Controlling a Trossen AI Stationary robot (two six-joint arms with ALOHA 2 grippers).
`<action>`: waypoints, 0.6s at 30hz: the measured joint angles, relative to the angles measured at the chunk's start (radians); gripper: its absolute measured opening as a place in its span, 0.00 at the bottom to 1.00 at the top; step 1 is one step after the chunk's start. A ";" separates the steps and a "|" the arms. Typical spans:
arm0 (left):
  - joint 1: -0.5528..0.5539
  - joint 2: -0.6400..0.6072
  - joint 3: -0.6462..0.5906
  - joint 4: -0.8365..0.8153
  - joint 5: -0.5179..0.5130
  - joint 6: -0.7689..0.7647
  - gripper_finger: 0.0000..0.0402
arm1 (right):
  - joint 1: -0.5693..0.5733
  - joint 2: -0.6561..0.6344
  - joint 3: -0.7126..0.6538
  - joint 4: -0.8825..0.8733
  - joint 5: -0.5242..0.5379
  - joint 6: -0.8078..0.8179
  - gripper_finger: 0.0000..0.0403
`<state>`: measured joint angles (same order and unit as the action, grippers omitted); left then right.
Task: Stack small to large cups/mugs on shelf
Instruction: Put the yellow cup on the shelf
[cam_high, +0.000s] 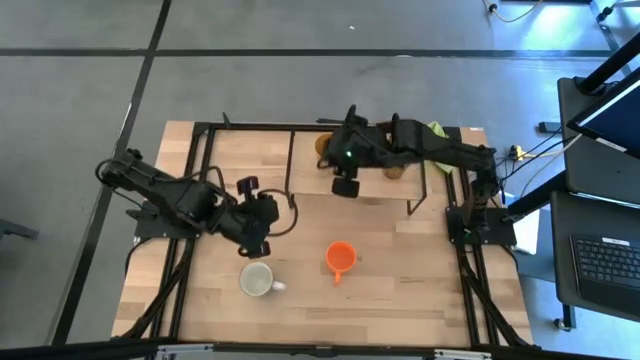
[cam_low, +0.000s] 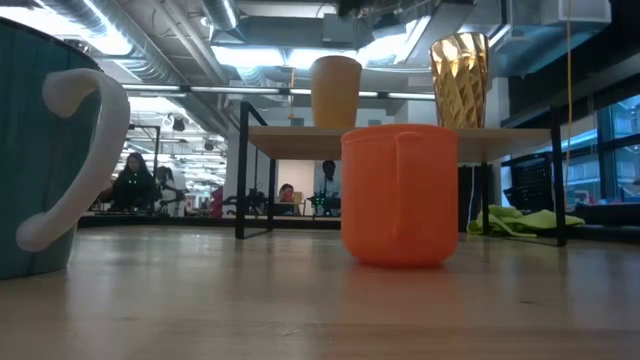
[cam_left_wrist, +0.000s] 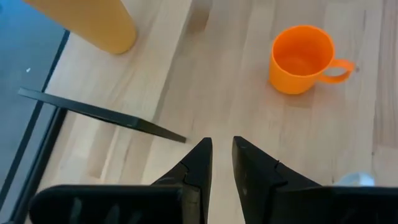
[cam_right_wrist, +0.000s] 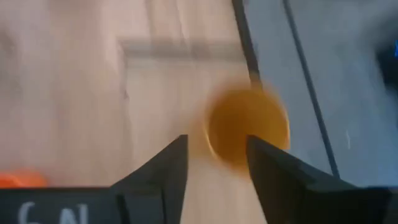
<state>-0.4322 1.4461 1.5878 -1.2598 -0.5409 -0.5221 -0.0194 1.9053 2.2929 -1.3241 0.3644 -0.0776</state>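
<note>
Orange cup (cam_high: 340, 257) on table; tan mug (cam_low: 335, 91) seemingly on shelf (cam_low: 400, 131)

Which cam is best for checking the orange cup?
The left wrist view: the orange cup shows whole, with open mouth and handle, upright on the table. The low view gives its side only. The high view shows it small. The right wrist view catches just an orange sliver at the edge.

Open wood lies around my left gripper (cam_high: 262, 243); only the white mug (cam_high: 257, 280) and orange cup (cam_high: 340, 257) stand lower centre.
</note>
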 joint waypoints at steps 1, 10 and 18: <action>-0.009 -0.006 -0.018 0.013 -0.008 -0.006 0.14 | -0.015 0.000 -0.011 -0.048 -0.005 0.030 0.40; -0.026 -0.021 -0.100 0.052 -0.086 -0.011 0.14 | -0.035 0.009 -0.042 -0.065 0.002 0.016 0.40; -0.025 -0.022 -0.147 0.073 -0.141 -0.018 0.14 | -0.036 0.047 -0.042 -0.074 -0.060 -0.013 0.40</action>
<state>-0.4576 1.4242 1.4404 -1.1863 -0.6818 -0.5400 -0.0551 1.9522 2.2513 -1.3985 0.3043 -0.0906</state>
